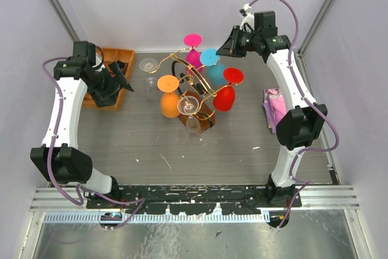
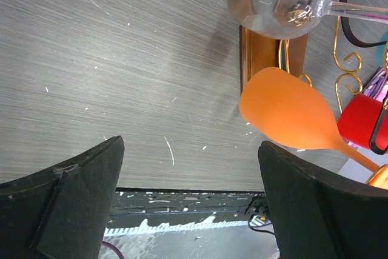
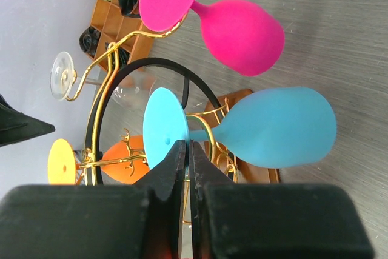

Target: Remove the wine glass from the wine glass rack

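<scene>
The blue wine glass (image 3: 273, 127) hung on the wine glass rack (image 3: 257, 174), nothing removed. The right pincer (image 3: 187, 147) was together on its foot; the left pincer (image 2: 191, 144) gaped, empty.

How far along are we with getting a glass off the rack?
Done: blue glass gripped; it and the others hang on the rack. In hand: right gripper shut on the blue glass's foot; left gripper open, empty. Left: take the blue glass off.
</scene>
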Robot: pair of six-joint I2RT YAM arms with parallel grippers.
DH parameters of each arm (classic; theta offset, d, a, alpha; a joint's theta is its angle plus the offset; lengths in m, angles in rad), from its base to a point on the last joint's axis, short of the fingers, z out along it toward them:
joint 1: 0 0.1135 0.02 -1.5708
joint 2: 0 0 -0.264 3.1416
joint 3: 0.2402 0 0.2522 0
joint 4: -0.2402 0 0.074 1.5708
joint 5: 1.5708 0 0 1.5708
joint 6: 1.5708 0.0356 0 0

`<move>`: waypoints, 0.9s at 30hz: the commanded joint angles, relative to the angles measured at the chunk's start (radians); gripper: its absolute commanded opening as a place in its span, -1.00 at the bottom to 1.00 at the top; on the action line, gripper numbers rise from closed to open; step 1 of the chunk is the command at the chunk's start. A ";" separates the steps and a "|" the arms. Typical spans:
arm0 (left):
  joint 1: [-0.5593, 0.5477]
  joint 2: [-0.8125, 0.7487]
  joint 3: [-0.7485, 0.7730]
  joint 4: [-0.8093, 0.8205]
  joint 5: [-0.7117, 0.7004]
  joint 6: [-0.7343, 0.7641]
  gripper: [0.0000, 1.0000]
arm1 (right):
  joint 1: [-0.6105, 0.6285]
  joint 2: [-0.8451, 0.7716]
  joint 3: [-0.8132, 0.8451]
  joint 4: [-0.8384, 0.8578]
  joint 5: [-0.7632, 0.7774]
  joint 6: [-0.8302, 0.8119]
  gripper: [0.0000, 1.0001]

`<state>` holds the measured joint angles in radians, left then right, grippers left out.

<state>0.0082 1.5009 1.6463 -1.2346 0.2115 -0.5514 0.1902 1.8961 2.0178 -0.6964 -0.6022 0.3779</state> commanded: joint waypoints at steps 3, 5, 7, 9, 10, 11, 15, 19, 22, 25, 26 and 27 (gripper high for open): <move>-0.002 0.011 -0.019 -0.003 0.022 0.015 0.98 | -0.048 -0.063 -0.041 0.039 -0.036 0.013 -0.99; -0.001 0.012 -0.022 0.000 0.029 0.013 0.98 | -0.062 -0.081 -0.072 0.073 -0.035 0.022 -0.99; -0.002 0.011 -0.022 0.000 0.037 0.013 0.98 | -0.076 -0.104 -0.105 0.109 -0.036 0.037 -0.99; -0.002 0.011 -0.016 -0.003 0.033 0.016 0.98 | -0.090 -0.124 -0.126 0.134 -0.037 0.049 -0.99; -0.002 0.011 -0.011 -0.006 0.026 0.019 0.98 | -0.098 -0.132 -0.130 0.139 -0.037 0.051 -0.99; -0.001 0.010 -0.007 -0.010 0.019 0.023 0.98 | -0.104 -0.140 -0.133 0.141 -0.040 0.051 -0.99; -0.002 0.010 -0.002 -0.012 0.017 0.027 0.98 | -0.116 -0.163 -0.146 0.136 -0.067 0.046 -0.99; -0.001 0.019 -0.005 -0.013 0.030 0.028 0.98 | -0.115 -0.172 -0.163 0.132 -0.116 0.053 -0.98; -0.001 0.019 -0.009 -0.009 0.034 0.028 0.98 | -0.114 -0.175 -0.174 0.129 -0.144 0.058 -0.99; -0.001 0.017 -0.014 -0.004 0.036 0.027 0.98 | -0.108 -0.168 -0.180 0.123 -0.157 0.059 -0.98; -0.002 0.017 -0.016 -0.004 0.038 0.027 0.98 | -0.103 -0.164 -0.180 0.122 -0.162 0.059 -0.99; -0.001 0.018 -0.018 -0.004 0.038 0.027 0.98 | -0.098 -0.160 -0.179 0.120 -0.164 0.059 -0.99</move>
<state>0.0082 1.5158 1.6341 -1.2366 0.2272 -0.5426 0.0830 1.7809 1.8336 -0.6067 -0.7197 0.4297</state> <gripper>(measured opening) 0.991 0.079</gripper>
